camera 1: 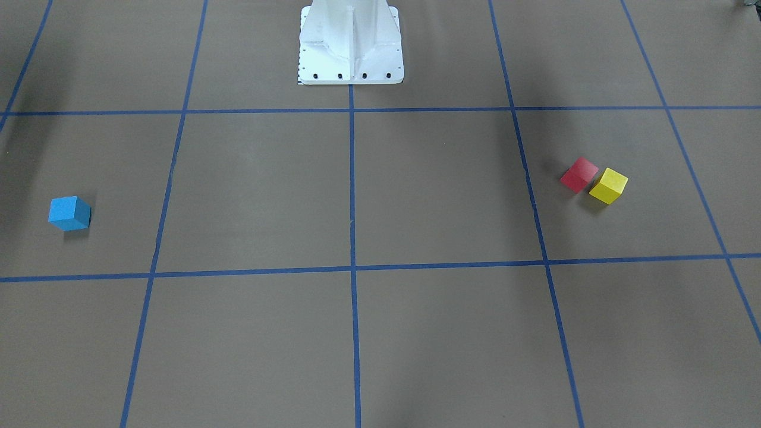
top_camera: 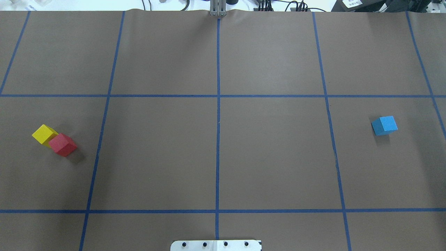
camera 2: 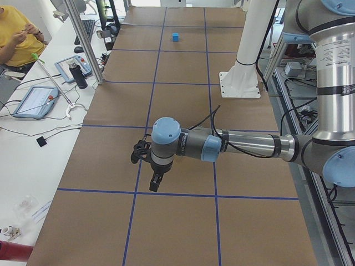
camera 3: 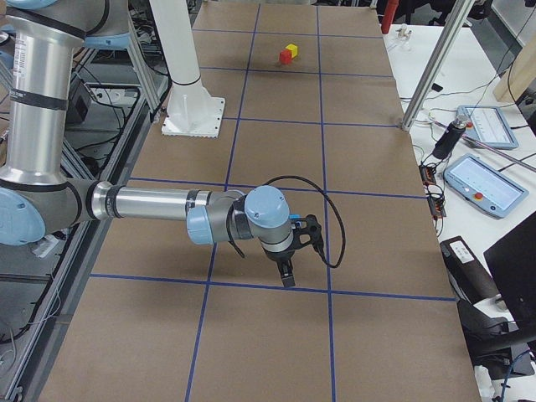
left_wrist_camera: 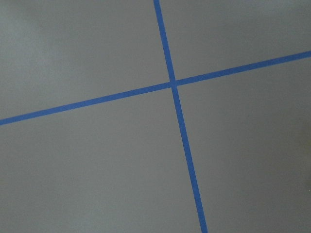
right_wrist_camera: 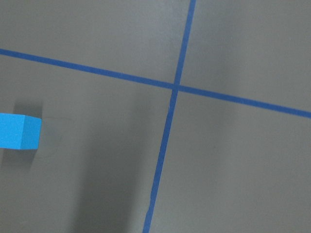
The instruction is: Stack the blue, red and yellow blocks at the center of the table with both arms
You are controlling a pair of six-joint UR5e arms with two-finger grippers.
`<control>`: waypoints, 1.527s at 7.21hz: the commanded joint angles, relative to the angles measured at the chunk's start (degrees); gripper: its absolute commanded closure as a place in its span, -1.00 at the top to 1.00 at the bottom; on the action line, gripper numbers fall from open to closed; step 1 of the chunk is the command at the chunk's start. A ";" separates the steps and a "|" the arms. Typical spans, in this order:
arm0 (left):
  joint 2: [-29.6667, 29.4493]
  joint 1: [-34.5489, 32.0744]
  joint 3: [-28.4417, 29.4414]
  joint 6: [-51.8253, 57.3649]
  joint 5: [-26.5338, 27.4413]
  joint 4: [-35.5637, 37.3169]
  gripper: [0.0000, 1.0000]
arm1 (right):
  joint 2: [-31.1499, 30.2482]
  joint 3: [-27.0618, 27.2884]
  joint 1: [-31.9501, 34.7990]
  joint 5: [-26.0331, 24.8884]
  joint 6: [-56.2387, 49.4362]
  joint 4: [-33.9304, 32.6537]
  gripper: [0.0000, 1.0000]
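Reader: Blocks, then. Where do they lie, and what step is in hand?

Legend: Blue block (top_camera: 384,125) sits alone on the robot's right side of the tabletop (top_camera: 271,153). Red block (top_camera: 63,144) and yellow block (top_camera: 43,134) sit corner to corner on its left side, touching or just beside one another. None is at the centre, so the stack is judged not yet begun and the step is the first reach. Left gripper (camera 2: 156,180) and right gripper (camera 3: 287,272) hang above tape lines (left_wrist_camera: 172,85), each apart from the blocks with nothing visible between the jaws. Whether those jaws are spread or pressed together cannot be told from the side views.

Reader: How is that reach done well?

Legend: Right arm (camera 3: 151,203) is best placed for the blue block and should square its gripper to the block's turned faces. Left arm (camera 2: 244,145) should close on the outer faces of one block, so that its neighbour is not nudged.

Reader: And the setting?

Legend: Tabletop is matte brown, gridded in blue tape, and carries a white pedestal (camera 1: 351,41). Alongside runs a white bench (camera 2: 33,144) with teach pendants (camera 3: 481,180) and a seated person (camera 2: 16,33) in a yellow shirt.
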 commanded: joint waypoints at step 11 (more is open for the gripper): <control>-5.95 0.09 4.20 0.25 -0.28 -11.70 1.00 | 6.08 -0.77 -43.96 -29.14 53.02 21.95 1.00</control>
